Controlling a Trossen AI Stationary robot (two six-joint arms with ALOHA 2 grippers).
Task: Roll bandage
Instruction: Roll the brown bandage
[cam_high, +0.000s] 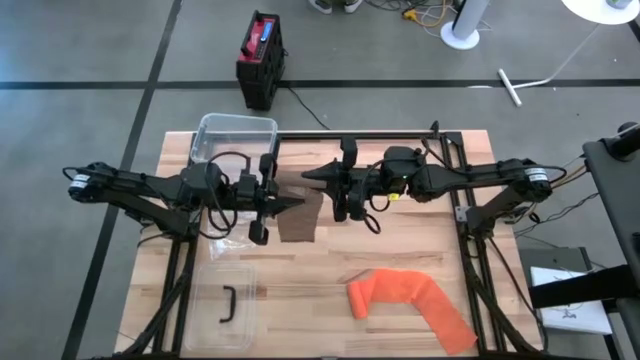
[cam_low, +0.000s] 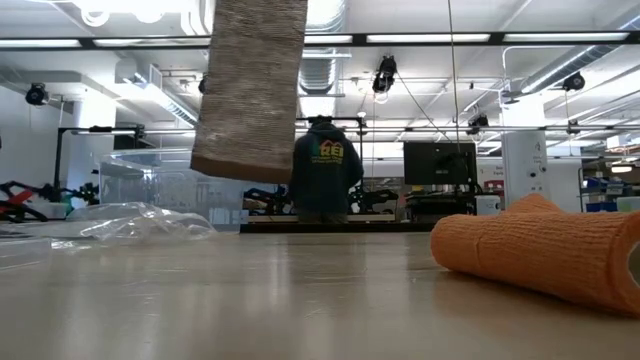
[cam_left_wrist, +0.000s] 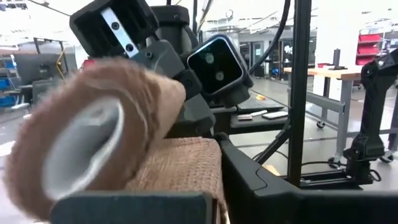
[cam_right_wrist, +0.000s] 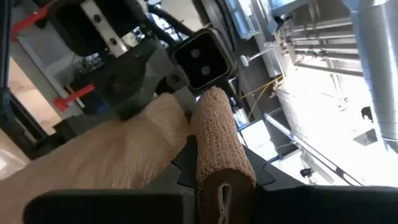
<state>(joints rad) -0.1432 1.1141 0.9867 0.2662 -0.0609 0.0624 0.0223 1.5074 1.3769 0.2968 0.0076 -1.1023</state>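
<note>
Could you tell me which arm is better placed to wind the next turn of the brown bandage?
Probably the left: its pincer is right beside the brown bandage's rolled end, while the right pincer clamps the bandage.

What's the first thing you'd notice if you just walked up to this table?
Two dark robot arms meet above the middle of the wooden table, with a brown bandage up in the air between them. The right gripper is shut on it, and its loose end hangs down. A bright orange bandage lies on the table's front right part.
</note>
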